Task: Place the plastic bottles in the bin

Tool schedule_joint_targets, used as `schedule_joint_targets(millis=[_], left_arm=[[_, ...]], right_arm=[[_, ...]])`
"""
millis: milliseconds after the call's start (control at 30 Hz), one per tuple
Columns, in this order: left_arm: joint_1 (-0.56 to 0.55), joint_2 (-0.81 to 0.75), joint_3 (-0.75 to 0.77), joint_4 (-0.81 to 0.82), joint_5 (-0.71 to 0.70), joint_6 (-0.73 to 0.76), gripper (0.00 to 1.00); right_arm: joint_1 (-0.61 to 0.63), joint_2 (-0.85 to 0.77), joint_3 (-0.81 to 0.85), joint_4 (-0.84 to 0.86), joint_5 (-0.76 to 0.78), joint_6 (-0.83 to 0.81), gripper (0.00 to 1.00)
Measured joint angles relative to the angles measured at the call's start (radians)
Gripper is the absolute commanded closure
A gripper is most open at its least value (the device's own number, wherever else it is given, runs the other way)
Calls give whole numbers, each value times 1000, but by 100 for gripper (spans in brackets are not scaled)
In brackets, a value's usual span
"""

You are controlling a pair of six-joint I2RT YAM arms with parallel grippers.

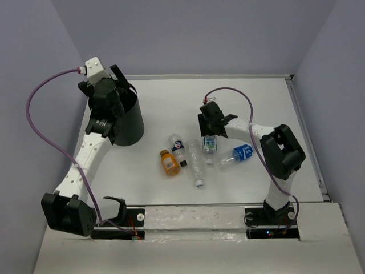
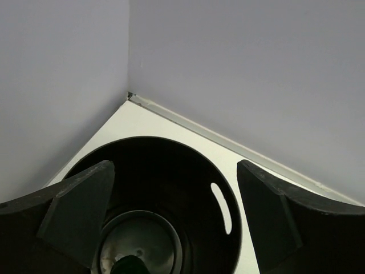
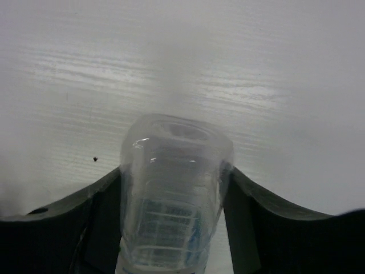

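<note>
Grasped bottle (image 1: pixel 210 142): pinched between the fingers of the right gripper (image 3: pixel 174 188), low over the tabletop (image 1: pixel 256 103), well apart from the bin (image 1: pixel 132 123) at far left.

Loose near it: orange bottle (image 1: pixel 168 162), labelled clear bottle (image 1: pixel 177 146), plain clear bottle (image 1: pixel 196 164), blue-wrapped bottle (image 1: pixel 238 153).

Left gripper (image 2: pixel 174 200): spread wide, empty, above the bin mouth.

Rounded shape at bin bottom, identity unclear.

Judged: five bottles left to bin, one in hand.

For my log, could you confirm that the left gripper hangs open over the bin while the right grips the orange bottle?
Not quite: the right gripper grips a clear bottle, per the right wrist view; the orange bottle lies on the table.
</note>
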Motion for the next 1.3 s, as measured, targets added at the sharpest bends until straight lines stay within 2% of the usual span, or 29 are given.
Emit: schedule_joint_targets(millis=[167,300,467,633,767,833,933,1200,1300], left_arm=[[0,-129,-18,-11,87,-43,1],[0,-229,-32,-24,211,-82,1],[-1,-400,-140,-58,389,-117,1],[-1,-536,-240,-113,470,-133,1],[-1,-617,-293,-163,473,-153,1],[-1,-644,-313,-188,468,-166,1],[-1,-705,-333,-250,463,-194,1],[-18,-829,-404,-440,420,-349,1],[-42,-858,-431,-521,404,-420,1]], right_arm=[[0,0,40,-10,27,-8,56],[0,-14,69,-14,57,-19,56],[2,-125,114,-41,71,-49,56],[43,-282,249,0,25,-65,56],[124,-299,435,124,-68,-63,55],[181,-241,571,237,-142,-58,55],[220,-159,676,332,-202,-52,55],[277,340,1181,521,-324,-18,55],[284,472,1260,568,-327,-14,55]])
